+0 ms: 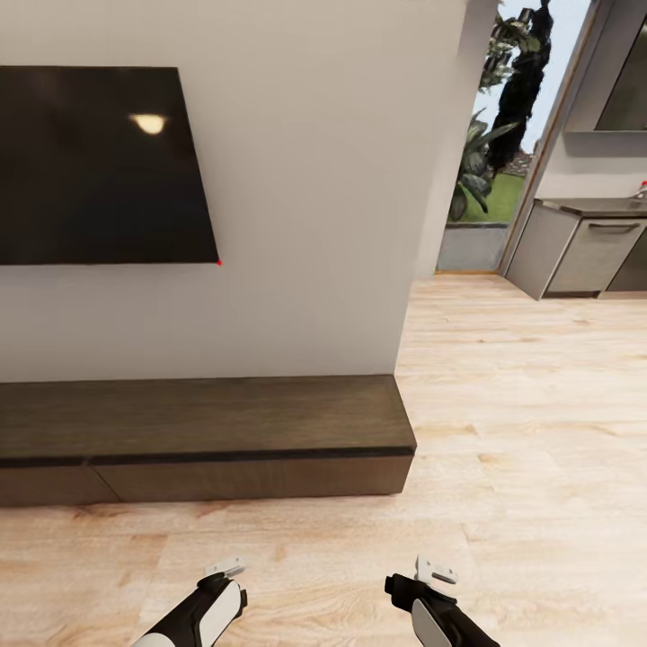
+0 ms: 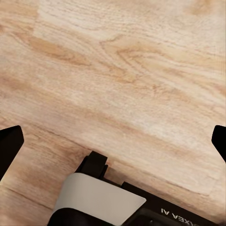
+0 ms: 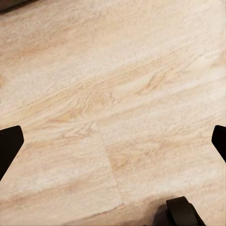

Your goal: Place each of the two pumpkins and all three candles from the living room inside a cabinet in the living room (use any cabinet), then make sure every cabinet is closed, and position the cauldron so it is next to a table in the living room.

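Cabinet: the long low dark-brown cabinet (image 1: 207,431) stands against the white wall under the black screen (image 1: 99,166), straight ahead of me; its fronts look shut, top bare.
Pumpkins, candles, cauldron: none in sight from here, so I judge I am in transit between fetching and stowing.
Left tool: my left tool (image 1: 225,568) hangs low over the wooden floor (image 1: 503,431); in its wrist view the fingertips (image 2: 10,143) sit far apart at the frame edges, so it is spread wide and carrying nothing.
Right tool: my right tool (image 1: 435,570) is likewise low and tucked in, fingertips (image 3: 10,141) wide apart, nothing held.
Why so: arms drawn in probably keep them off the furniture while I drive.
Beyond: grey kitchen units (image 1: 584,252) at far right.
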Tool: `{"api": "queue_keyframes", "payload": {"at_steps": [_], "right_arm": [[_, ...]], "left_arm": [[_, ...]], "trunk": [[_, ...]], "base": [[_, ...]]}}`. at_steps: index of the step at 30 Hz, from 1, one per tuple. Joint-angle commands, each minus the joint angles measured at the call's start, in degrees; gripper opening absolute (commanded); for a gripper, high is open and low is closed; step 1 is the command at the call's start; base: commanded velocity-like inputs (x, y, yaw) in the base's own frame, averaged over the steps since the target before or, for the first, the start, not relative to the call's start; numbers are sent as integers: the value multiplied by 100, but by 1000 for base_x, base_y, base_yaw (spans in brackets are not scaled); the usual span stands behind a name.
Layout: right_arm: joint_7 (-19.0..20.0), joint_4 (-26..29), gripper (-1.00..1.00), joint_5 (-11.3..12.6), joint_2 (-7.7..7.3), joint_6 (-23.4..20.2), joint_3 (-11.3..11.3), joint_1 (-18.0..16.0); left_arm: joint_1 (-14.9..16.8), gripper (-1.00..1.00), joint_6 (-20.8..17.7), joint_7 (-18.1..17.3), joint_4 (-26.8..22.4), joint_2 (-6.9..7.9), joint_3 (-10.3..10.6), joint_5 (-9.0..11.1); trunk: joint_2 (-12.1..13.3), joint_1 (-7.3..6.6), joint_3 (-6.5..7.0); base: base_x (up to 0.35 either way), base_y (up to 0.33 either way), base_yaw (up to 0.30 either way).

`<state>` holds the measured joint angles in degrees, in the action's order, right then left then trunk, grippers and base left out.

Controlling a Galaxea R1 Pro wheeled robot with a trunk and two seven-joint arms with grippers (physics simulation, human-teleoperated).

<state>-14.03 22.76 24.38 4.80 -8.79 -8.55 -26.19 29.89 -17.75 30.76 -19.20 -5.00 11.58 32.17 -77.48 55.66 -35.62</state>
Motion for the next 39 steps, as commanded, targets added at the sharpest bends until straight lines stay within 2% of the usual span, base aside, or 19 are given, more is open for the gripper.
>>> {"api": "queue_keyframes", "payload": {"at_steps": [1,39], "right_arm": [[-1,0,100,-1,1,0,-2,0],[-4,-3,100,-3,-6,8,-7,0]], "left_arm": [[0,100,0,0,1,0,1,0],[-9,100,0,3,4,-19,4,-9]], "trunk": [[42,-23,19],[1566,-857,701]], "base": [[0,0,0],[0,0,0]]}}
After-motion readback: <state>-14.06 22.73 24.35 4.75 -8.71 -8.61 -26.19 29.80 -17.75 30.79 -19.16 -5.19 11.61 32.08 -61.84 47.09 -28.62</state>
